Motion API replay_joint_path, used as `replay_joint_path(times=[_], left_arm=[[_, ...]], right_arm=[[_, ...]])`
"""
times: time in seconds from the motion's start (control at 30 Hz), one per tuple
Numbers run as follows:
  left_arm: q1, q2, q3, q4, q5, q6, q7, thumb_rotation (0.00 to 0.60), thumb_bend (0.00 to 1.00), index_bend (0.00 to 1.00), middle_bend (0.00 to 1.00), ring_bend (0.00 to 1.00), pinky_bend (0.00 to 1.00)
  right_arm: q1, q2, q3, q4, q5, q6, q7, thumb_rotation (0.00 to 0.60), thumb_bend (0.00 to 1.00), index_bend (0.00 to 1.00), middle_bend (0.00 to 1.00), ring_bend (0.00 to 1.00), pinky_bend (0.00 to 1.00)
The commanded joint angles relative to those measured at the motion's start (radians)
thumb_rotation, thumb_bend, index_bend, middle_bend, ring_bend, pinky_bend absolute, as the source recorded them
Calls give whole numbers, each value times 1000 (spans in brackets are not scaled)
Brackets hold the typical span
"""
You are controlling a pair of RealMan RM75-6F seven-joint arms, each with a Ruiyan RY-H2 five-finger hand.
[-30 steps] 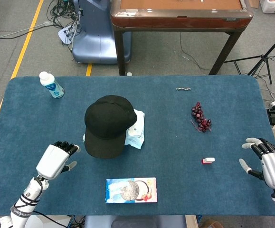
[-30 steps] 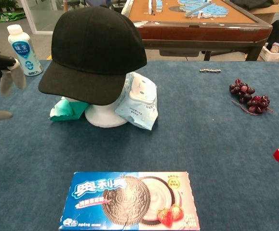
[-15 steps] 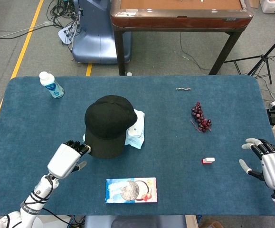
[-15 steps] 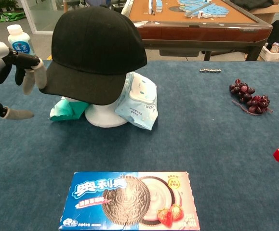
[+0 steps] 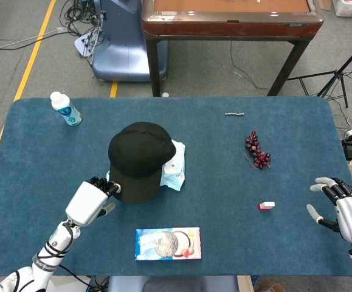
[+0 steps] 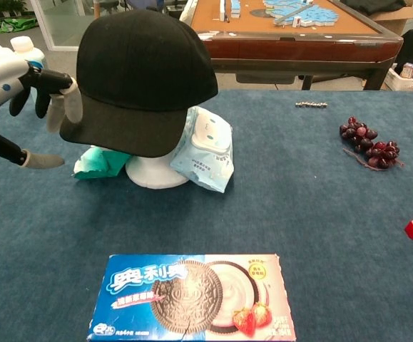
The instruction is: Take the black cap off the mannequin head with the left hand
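- Two hands in frame, only the left at work: white left hand with black fingers level with the brim of the black fabric baseball cap, fingertips at the brim's left edge, thumb spread well below. Touching or just short of it: cannot tell. Nothing gripped yet.
- Cap seated on white mannequin head, brim toward the robot; presumably set so for a brim pinch and upward lift.
- Right hand far to the right of the cap, over the table edge, fingers spread, holding nothing; judged parked clear of the job.
- Pale blue soft packet leaning on the mannequin head's right side, green packet at its left; likely to shift if the head rocks.
- Blue biscuit box in front of the cap; dark red grape bunch and small red-and-white block to its right; white bottle behind-left.
- Surface: dark blue felt-like tabletop.
- Room: grey floor, yellow line, cables, brown-topped table beyond.
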Motion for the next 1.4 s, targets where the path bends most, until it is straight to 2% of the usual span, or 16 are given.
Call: replay_joint_path(times=[0.03, 0.57, 1.4], left_arm=[[-2, 2, 3, -9, 2, 1, 3, 600, 7, 476, 622, 549, 635], [-46, -56, 7, 36, 20, -16, 7, 600, 7, 477, 623, 549, 635], [-86, -145, -12, 152, 31, 54, -58, 600, 1, 494, 643, 566, 640]], right_arm=[[1, -1, 0, 0, -1, -2, -3, 600, 268, 416, 326, 276, 411], [-2, 2, -2, -1, -6, 3, 2, 600, 267, 415, 325, 277, 411], [0, 3, -4, -2, -6, -2, 0, 600, 267, 416, 325, 276, 411]])
